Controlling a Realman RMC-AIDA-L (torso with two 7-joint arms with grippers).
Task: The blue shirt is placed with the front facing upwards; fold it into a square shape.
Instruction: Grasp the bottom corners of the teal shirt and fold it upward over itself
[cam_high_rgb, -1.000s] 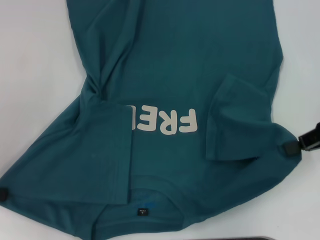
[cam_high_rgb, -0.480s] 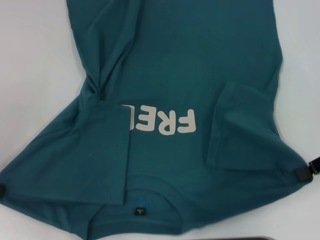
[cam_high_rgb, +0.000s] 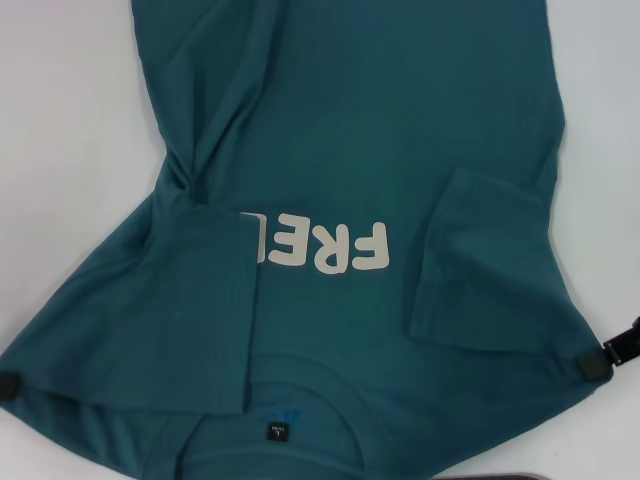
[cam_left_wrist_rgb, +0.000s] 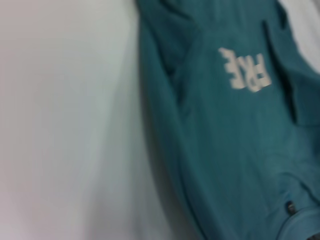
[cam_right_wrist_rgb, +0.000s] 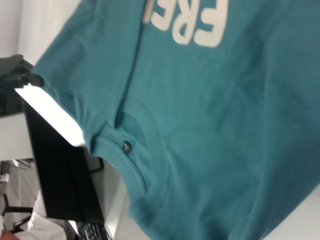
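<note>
The blue shirt (cam_high_rgb: 350, 150) lies front up on the white table, collar toward me. The white letters "FRE" (cam_high_rgb: 325, 248) show; the left sleeve (cam_high_rgb: 180, 310) is folded over the last letter. The right sleeve (cam_high_rgb: 480, 260) is folded inward. The dark label (cam_high_rgb: 277, 432) sits inside the collar. My left gripper (cam_high_rgb: 8, 385) pinches the shirt's left shoulder corner. My right gripper (cam_high_rgb: 598, 367) pinches the right shoulder corner. The shirt also covers about the right half of the left wrist view (cam_left_wrist_rgb: 235, 150) and fills the right wrist view (cam_right_wrist_rgb: 210, 125).
The white table (cam_high_rgb: 60, 150) shows on both sides of the shirt. A dark strip (cam_high_rgb: 520, 477) lies at the near edge below the collar. In the right wrist view a black panel (cam_right_wrist_rgb: 60, 175) stands past the table's edge.
My right gripper has moved toward me with the right shoulder corner, drawing that side of the shirt nearer. The collar label has shifted slightly nearer. The left gripper has hardly moved.
</note>
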